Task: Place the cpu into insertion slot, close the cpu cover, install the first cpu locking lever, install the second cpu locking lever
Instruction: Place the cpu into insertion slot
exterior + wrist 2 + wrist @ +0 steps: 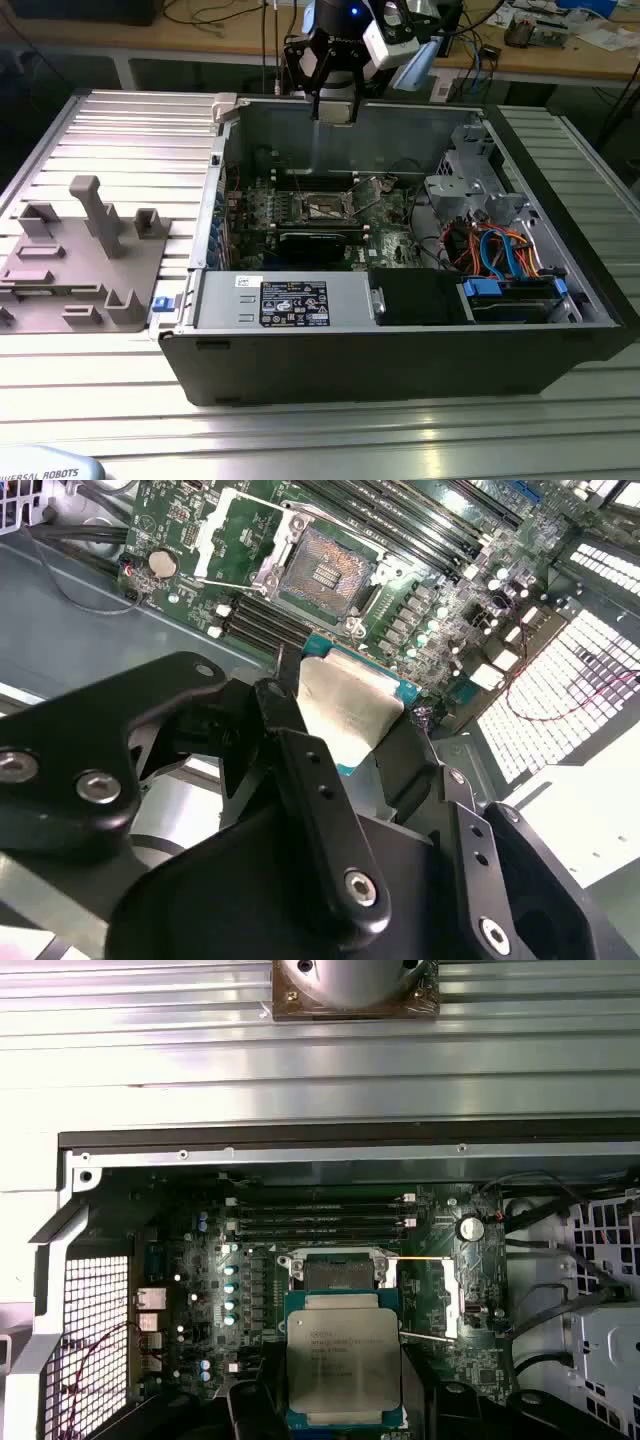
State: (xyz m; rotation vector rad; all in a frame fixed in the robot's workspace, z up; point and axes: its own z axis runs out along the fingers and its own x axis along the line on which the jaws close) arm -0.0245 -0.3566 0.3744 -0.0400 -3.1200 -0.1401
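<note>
- Black linkage arms of the end effector (345,725) lie closest to the lens in the second wrist view. Its fingers (280,705) are closed onto opposite edges of the cpu (348,705), so the metal top and the corners are left free.
- Holding it by the edges keeps the cpu flat and, it seems, square to the board, which suits lowering it straight into a recess.
- In the first wrist view the cpu (343,1360) hangs above the motherboard (200,1290), just beside the insertion slot (338,1272) and not yet in it. The slot's dark recess lies bare.
- The cpu cover (212,535) is swung up and away from the slot, leaving the opening clear. Thin locking levers (425,1257) stand out on that same side.
- From the exterior view the end effector (335,95) hovers over the far wall of the open computer case (400,340), which rests on the ribbed surface (120,130).
- The cpu covers the slot's near rim in the first wrist view, and the fingers hide the chip's underside. How the cover hinges is hard to make out.
</note>
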